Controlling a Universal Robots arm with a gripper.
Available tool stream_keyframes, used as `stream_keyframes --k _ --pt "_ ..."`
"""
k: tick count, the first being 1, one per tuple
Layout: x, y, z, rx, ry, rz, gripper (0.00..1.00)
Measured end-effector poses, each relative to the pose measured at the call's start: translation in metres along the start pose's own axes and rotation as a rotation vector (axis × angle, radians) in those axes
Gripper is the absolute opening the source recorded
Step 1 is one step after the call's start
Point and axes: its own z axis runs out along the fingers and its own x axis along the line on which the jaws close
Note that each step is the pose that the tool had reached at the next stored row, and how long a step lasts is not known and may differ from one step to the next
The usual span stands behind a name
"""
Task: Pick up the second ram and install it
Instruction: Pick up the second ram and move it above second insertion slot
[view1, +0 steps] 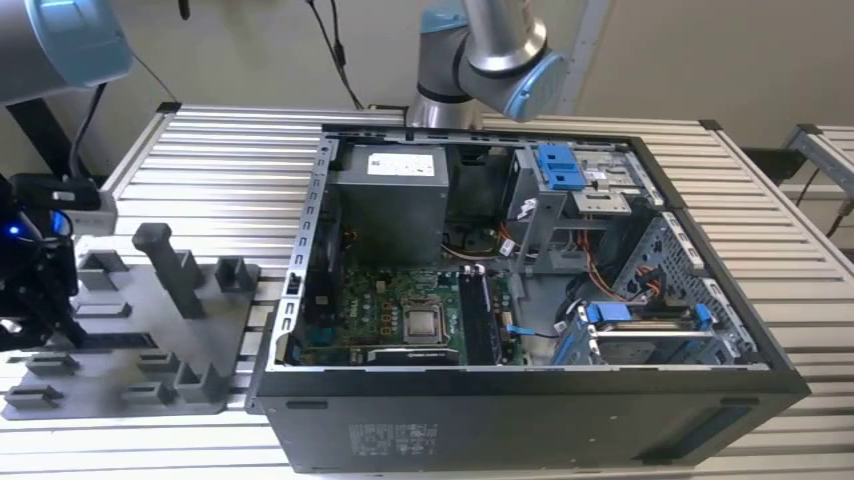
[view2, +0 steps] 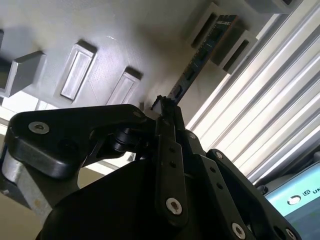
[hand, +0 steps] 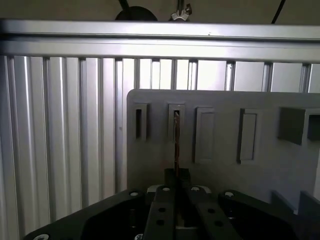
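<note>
Exterior view, starting at its left: the arm's dark wrist end (view1: 34, 270) hangs low over the grey plastic tray (view1: 114, 355) with its upright posts; just to the tray's right stands the open computer case (view1: 534, 425); inside it the green motherboard (view1: 380, 300) with its square silver chip (view1: 424, 323) lies well apart from the tray. From where I stand, the work is all at that left end. In the second wrist view the gripper (view2: 165, 106) has its fingers (view2: 169, 150) drawn together on the second ram (view2: 192, 72); they clamp the thin stick across its two flat faces, with no gap that I can make out. The ram is held on its long edge above the tray; its long axis runs straight away from the fingertips over the tray's surface. In the first wrist view the ram (hand: 176, 140) shows edge-on as a thin line; it runs from over a slotted holder (hand: 171, 107) on the tray right into the closed fingertips. I judge it gripped and already lifted out of the holder.
</note>
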Motion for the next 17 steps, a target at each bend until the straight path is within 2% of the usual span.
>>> stream_keyframes --k 6,17 --pt "0.0002 -0.0001 -0.0049 0.0000 -0.0004 0.000 0.14" --pt "0.0002 -0.0002 -0.0101 -0.0001 -0.0004 0.000 0.14"
